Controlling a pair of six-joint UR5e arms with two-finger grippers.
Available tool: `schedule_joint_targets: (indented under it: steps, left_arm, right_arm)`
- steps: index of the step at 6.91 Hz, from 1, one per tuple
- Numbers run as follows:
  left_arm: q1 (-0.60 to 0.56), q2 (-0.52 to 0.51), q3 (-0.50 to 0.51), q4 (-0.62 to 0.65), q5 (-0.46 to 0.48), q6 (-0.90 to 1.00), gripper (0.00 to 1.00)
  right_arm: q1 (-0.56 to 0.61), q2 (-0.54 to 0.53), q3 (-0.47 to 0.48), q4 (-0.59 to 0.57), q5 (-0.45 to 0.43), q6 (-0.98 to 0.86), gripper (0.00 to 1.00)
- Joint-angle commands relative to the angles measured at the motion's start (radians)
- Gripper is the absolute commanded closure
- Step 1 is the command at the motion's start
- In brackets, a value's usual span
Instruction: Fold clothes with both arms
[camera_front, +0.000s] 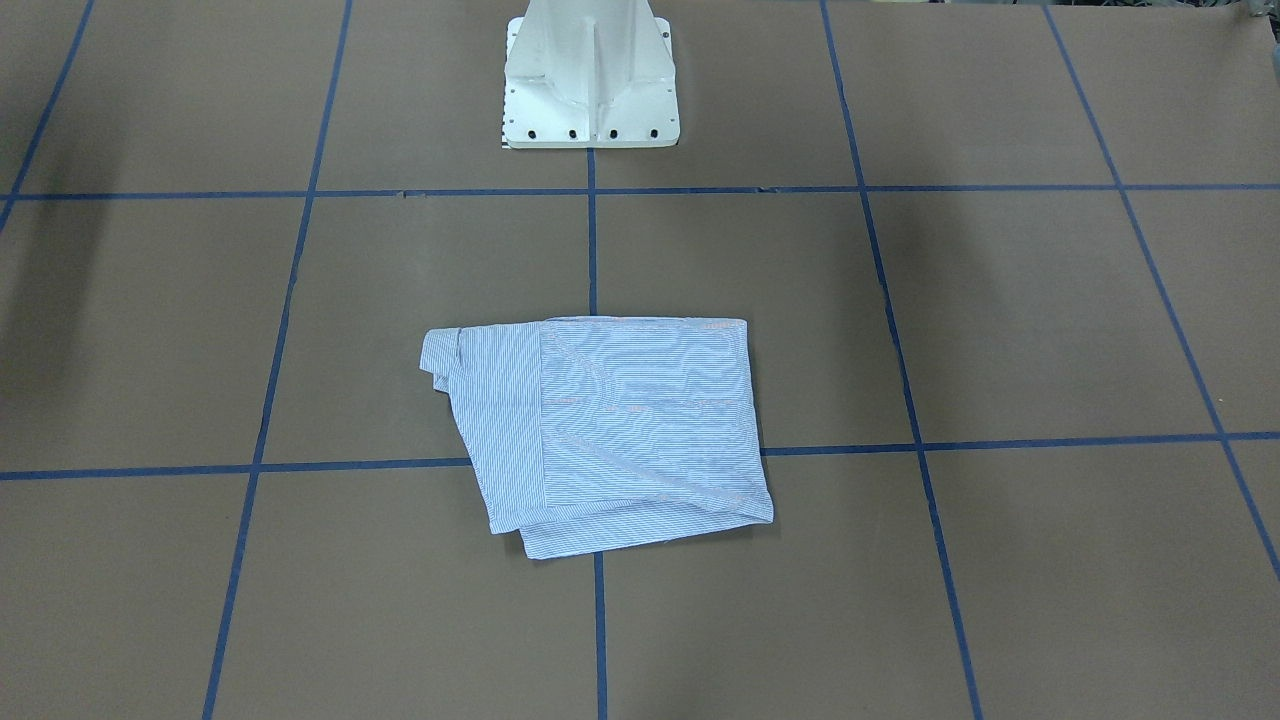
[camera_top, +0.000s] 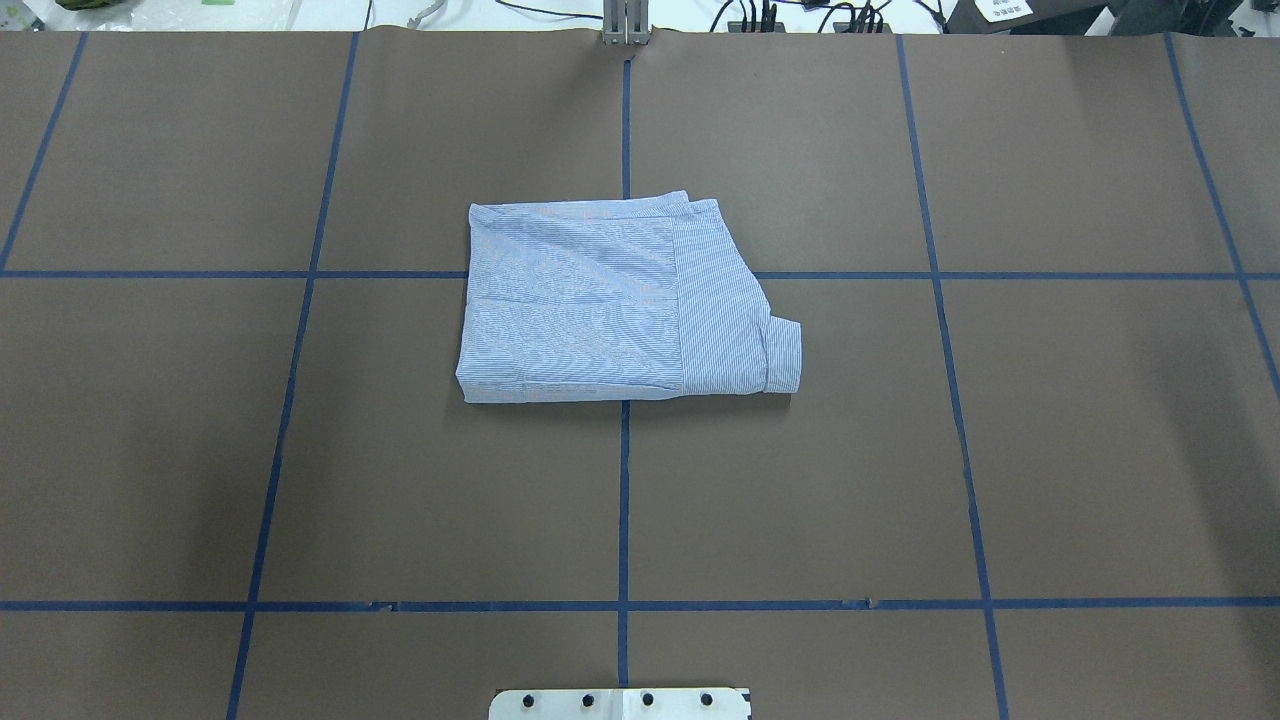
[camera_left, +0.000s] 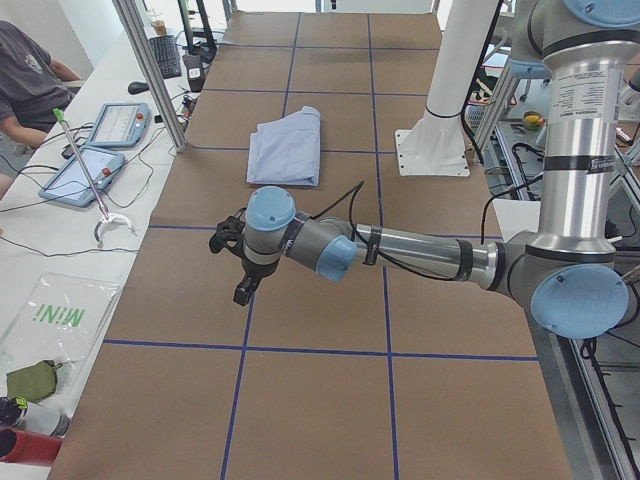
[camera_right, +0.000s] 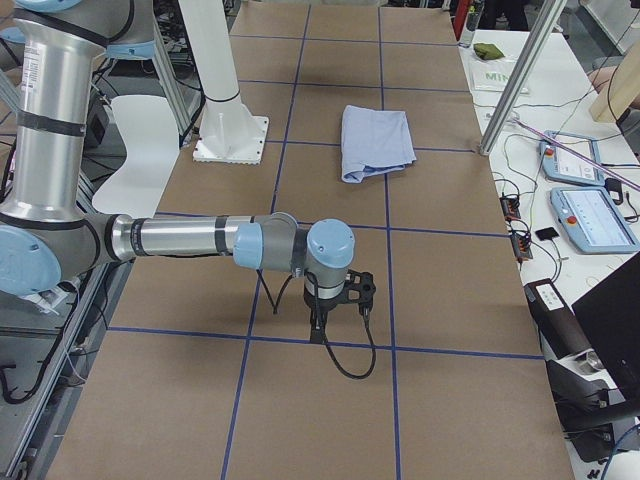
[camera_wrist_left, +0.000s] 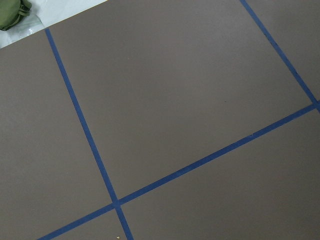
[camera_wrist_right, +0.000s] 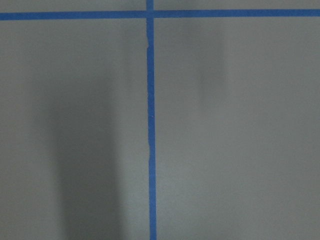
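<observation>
The clothes are one light blue-and-white striped shirt (camera_front: 600, 430), lying folded into a compact rectangle in the middle of the brown table (camera_top: 620, 300). One cuff sticks out at its side (camera_top: 783, 355). The shirt also shows in the side views (camera_left: 287, 150) (camera_right: 375, 140). Both arms are far from it, near the table's two ends. The left gripper (camera_left: 238, 270) hangs above bare table, as does the right gripper (camera_right: 335, 310). Both are open. Both wrist views show only brown table and blue tape lines, save for a green bag on white plastic at the corner of the left one.
The white pedestal base (camera_front: 590, 80) stands at the robot's edge of the table. Along the far side run aluminium posts (camera_left: 150, 70) and a bench with teach pendants (camera_left: 85, 175) (camera_right: 590, 215), cables and a seated person (camera_left: 30, 80). Blue tape lines (camera_top: 624, 500) divide the table.
</observation>
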Motion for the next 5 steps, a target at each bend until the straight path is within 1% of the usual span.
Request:
schedule_joint_targets:
  steps: [1,2,3,4,5]
  left_arm:
    - [-0.039,0.008,0.001,0.036,-0.003,-0.003,0.01]
    - [-0.046,0.009,-0.005,0.038,-0.003,-0.003,0.01]
    - [-0.049,0.008,-0.025,0.094,-0.002,-0.005,0.01]
    - [-0.050,0.044,-0.045,0.114,0.003,-0.006,0.01]
    - [-0.052,0.096,-0.092,0.098,0.006,-0.010,0.01]
  right_arm:
    - [0.001,-0.011,-0.094,0.187,0.003,0.023,0.00]
    - [0.000,0.021,-0.094,0.191,0.014,0.104,0.00]
    - [-0.003,0.033,-0.096,0.194,0.011,0.138,0.00]
    - [-0.003,0.073,-0.091,0.189,0.017,0.141,0.00]
    - [-0.003,0.098,-0.104,0.183,0.013,0.143,0.00]
